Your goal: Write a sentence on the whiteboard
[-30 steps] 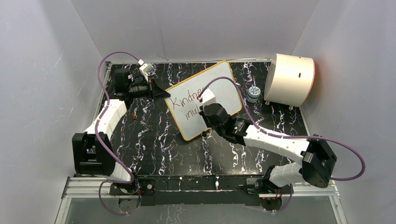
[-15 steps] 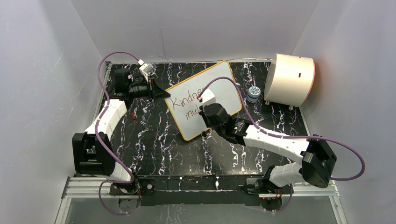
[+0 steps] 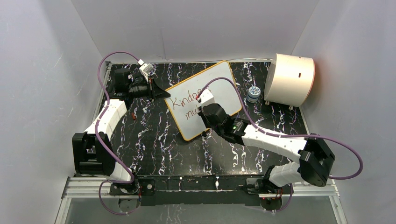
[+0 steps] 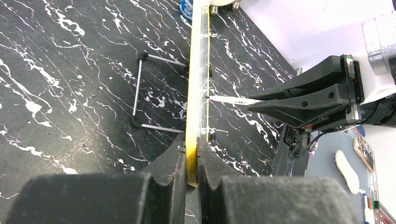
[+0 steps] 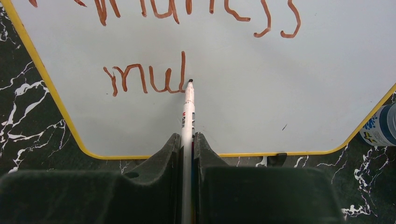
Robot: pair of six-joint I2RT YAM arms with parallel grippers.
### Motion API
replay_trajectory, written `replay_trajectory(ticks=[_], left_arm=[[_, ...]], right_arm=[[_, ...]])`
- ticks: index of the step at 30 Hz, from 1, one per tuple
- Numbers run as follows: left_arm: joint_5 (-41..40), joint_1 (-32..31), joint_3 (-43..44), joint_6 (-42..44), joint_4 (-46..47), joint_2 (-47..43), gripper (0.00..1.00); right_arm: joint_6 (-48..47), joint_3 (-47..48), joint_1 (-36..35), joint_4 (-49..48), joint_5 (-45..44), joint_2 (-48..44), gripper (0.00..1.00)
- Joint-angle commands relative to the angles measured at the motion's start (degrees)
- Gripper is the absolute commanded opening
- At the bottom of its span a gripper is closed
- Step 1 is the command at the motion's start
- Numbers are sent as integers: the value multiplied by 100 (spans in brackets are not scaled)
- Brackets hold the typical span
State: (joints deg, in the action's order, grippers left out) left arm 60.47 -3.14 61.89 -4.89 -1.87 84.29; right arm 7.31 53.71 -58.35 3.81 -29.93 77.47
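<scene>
Nearest to me, the right end effector [image 5: 187, 138] was closed tight on a white marker [image 5: 188, 112]. The marker's long axis ran straight out from between the fingers toward the whiteboard [image 5: 289, 93]. Its dark tip sat on the board face, right at the foot of the "l" that ended the lower line of the sentence [image 5: 149, 80]. That line read "mul" so far, under a fuller upper line.

I judged the next stroke would turn on this: the unwritten board lay to the right of the tip, along the slant of the line. So the right arm, already on the surface, was the one to carry on writing.

The whiteboard stood mid-tabletop on the black marbled mat [image 3: 154, 140], turned at an angle. From the left wrist view I saw it edge-on, with a thin wire stand [image 4: 137, 88] behind it.

Farther out on the left, the left end effector [image 4: 191, 145] was clamped shut on the board's yellow rim, steadying it, I judged.

Beyond the board's right corner stood a small jar [image 3: 253, 93]. A cream drum [image 3: 289, 79] stood at the far right.
</scene>
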Motion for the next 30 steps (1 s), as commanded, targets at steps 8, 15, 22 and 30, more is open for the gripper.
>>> replay_trajectory(ticks=[8, 15, 22, 30], left_arm=[[-286, -280, -217, 462, -755, 265, 0], [-290, -278, -220, 462, -754, 272, 0], [-299, -284, -215, 467, -756, 263, 0], [-307, -284, -216, 463, -760, 255, 0]], right_arm=[[11, 70, 85, -478, -140, 28, 0], [11, 50, 123, -393, -297, -37, 0], [49, 52, 165, -390, -359, -92, 0], [34, 56, 168, -239, -300, -196, 0]])
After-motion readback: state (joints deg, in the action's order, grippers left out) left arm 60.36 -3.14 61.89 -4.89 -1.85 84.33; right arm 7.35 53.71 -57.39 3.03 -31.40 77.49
